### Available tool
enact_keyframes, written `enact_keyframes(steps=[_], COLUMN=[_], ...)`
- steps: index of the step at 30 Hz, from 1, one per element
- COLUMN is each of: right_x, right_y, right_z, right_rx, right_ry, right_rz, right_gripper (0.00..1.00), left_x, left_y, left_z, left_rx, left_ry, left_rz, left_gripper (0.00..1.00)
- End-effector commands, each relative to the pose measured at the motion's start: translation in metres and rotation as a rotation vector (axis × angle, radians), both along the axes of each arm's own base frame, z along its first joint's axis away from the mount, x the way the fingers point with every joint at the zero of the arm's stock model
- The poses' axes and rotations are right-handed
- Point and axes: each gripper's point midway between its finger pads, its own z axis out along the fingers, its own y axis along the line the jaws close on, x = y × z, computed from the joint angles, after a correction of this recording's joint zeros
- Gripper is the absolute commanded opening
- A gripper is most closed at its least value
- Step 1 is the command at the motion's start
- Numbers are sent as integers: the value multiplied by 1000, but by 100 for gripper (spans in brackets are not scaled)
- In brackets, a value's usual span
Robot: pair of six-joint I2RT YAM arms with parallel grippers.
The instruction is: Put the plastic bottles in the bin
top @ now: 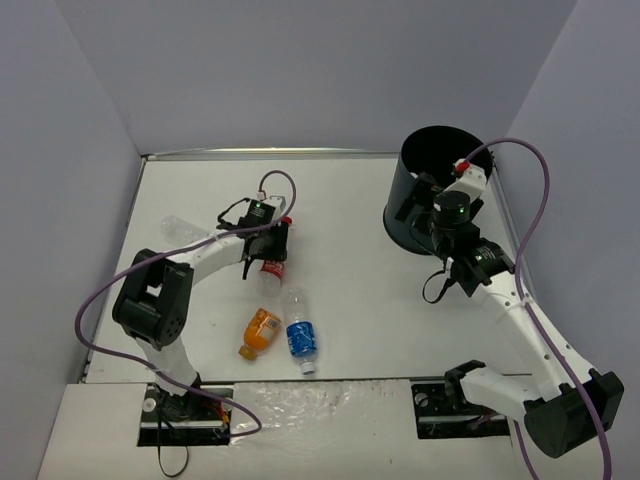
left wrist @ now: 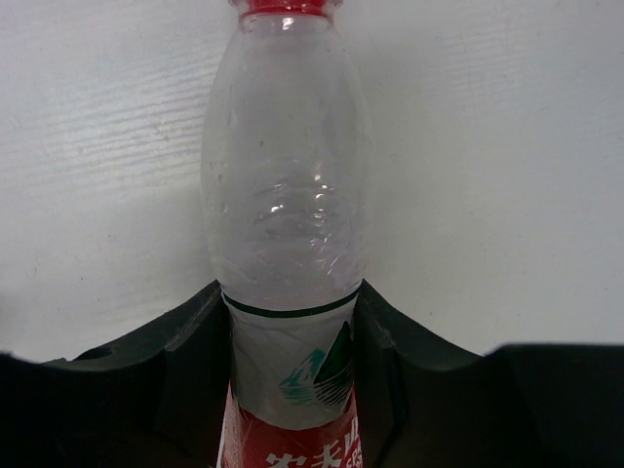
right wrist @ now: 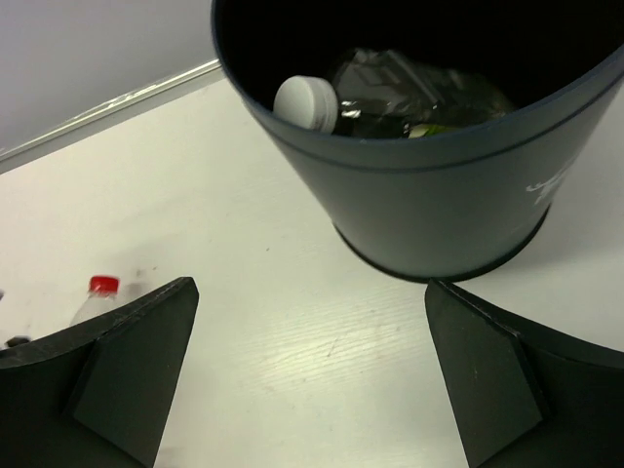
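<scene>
At the counter's left-centre, the red-labelled bottle [left wrist: 288, 195] is gripped: this is the pickup step, with the lift not yet made.

The bottle lies on its side on the white counter [top: 350, 300] with its red cap pointing away from the arm bases. The left claw [top: 268, 248] is closed against both its flanks at the label's upper edge (a snug hold, by the wrist view). Just toward the front lie the orange-filled bottle [top: 260, 332] and the blue-labelled bottle [top: 301, 338]; a clear bottle [top: 178, 228] sits by the left wall. The bin [right wrist: 439, 205] stands well apart at the far right, holding a white-capped bottle [right wrist: 306, 101] and a crumpled clear one. The right claw [right wrist: 312, 380] hovers just beside it, spread wide and empty. The next move, as I judge it, is to raise the bottle off the counter and hand it over to the right claw. It must meet the right arm before release.
</scene>
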Motion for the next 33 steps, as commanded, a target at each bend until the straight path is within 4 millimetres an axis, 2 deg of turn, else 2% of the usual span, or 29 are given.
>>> enact_keyframes(steps=[1, 3, 5, 6, 8, 13, 16, 19, 24, 27, 29, 30, 31, 32, 33], right_x=[-2, -3, -4, -2, -2, -7, -14, -11, -15, -16, -13, -12, -12, -10, -9], right_y=[25, 41, 72, 78, 103, 152, 184, 207, 237, 244, 238, 236, 234, 228, 223], right_z=[31, 32, 38, 41, 49, 59, 63, 61, 57, 52, 54, 56, 56, 57, 60], right_rx=[136, 169, 242, 263, 350, 449, 445, 456, 473, 441, 434, 433, 430, 426, 423], right_ry=[-86, -78, -79, -88, -116, -169, -178, -178, -151, -141, -155, -164, -168, -176, -186], right_rz=[96, 179, 326, 348, 451, 576, 624, 649, 684, 667, 618, 600, 584, 551, 523], right_gripper=[100, 100, 100, 100, 100, 100, 100, 100, 99, 88, 60, 53, 39, 31, 25], left_x=[33, 34, 31, 28, 13, -39, -61, -80, -92, -100, -104, -106, -107, -108, -110], left_y=[-13, -18, -29, -33, -46, -82, -96, -107, -107, -103, -101, -99, -97, -96, -94], left_z=[60, 82, 117, 131, 162, 204, 218, 227, 241, 255, 261, 263, 264, 264, 265], left_rx=[-46, -71, -135, -165, -258, -463, -499, -523, -519, -534, -538, -538, -537, -537, -536], left_ry=[-154, -198, -276, -308, -387, -490, -515, -524, -570, -605, -622, -631, -635, -634, -636], left_rz=[-31, -62, -131, -163, -250, -470, -527, -581, -595, -599, -599, -595, -590, -584, -580], left_gripper=[16, 16, 16, 16, 16, 16, 15, 15, 15, 15, 15, 16, 21, 46, 54])
